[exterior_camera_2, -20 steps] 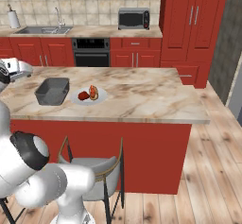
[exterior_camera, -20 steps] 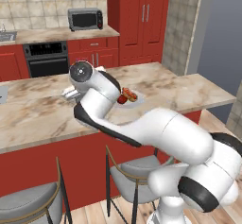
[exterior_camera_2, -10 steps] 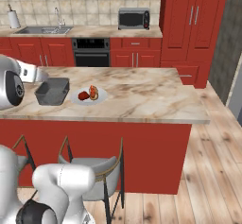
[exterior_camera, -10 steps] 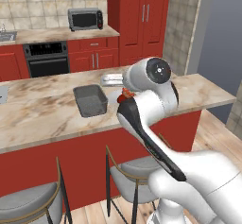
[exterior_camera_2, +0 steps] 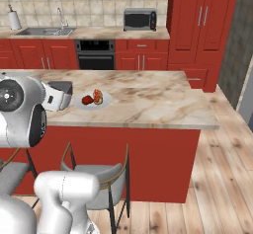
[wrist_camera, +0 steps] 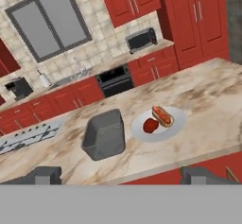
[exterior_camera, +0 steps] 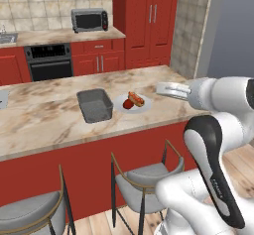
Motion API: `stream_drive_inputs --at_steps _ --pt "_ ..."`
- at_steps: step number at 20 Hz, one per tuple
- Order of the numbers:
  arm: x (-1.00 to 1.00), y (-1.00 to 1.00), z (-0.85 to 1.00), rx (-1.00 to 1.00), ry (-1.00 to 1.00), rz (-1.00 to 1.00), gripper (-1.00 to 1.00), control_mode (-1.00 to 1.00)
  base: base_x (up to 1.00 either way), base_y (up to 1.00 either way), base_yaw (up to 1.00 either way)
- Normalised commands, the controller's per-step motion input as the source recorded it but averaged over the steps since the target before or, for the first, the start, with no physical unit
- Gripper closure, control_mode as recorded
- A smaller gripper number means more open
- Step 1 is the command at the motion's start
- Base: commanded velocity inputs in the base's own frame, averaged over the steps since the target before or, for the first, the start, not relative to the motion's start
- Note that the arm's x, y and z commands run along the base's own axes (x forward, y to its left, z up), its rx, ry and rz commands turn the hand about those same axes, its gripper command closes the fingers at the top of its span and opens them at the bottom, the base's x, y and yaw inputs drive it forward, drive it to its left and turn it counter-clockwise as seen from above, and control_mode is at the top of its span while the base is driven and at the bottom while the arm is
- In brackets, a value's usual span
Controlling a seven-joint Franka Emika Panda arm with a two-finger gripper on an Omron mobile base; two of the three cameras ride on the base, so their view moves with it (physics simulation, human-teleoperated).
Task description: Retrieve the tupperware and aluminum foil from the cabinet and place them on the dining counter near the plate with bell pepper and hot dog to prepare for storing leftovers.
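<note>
Left base view: tupperware (exterior_camera: pixel 95 105) sits on the dining counter (exterior_camera: pixel 44 122), just beside the plate (exterior_camera: pixel 132 104) with hot dog (exterior_camera: pixel 135 98) and bell pepper (exterior_camera: pixel 128 104). Half a second ago the arm crossed in front of the plate; now it has swung clear of it, toward the counter's end. Gripper (wrist_camera: pixel 122 175) empty, fingers spread wide, nothing between them. Tub looks delivered. Aluminum foil not on the counter by the plate, so likely next to fetch from the cabinet.

arm: raised, elbow bent | end effector (wrist_camera: pixel 120 175): jaws wide apart, holding nothing
</note>
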Motion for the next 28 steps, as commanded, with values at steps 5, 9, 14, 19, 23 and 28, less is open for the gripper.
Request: stream_drive_inputs --at_steps 5,9,14,19,23,28 --pt "-0.05 -0.38 0.0 0.04 0.05 0.0 -1.0 -1.0 0.0 0.0 0.0" --pt "0.09 -0.06 0.0 0.02 0.06 0.0 -1.0 1.0 0.03 0.0 0.0" --pt "0.0 0.0 0.0 0.0 0.0 0.0 -1.0 1.0 -0.41 0.64 0.04" --pt "0.0 0.0 0.0 0.0 0.0 0.0 -1.0 1.0 -0.56 1.0 0.24" --pt "0.0 0.0 0.0 0.0 0.0 0.0 -1.0 1.0 -0.3 1.0 0.4" --pt "0.0 0.0 0.0 0.0 0.0 0.0 -1.0 1.0 -0.27 1.0 0.52"
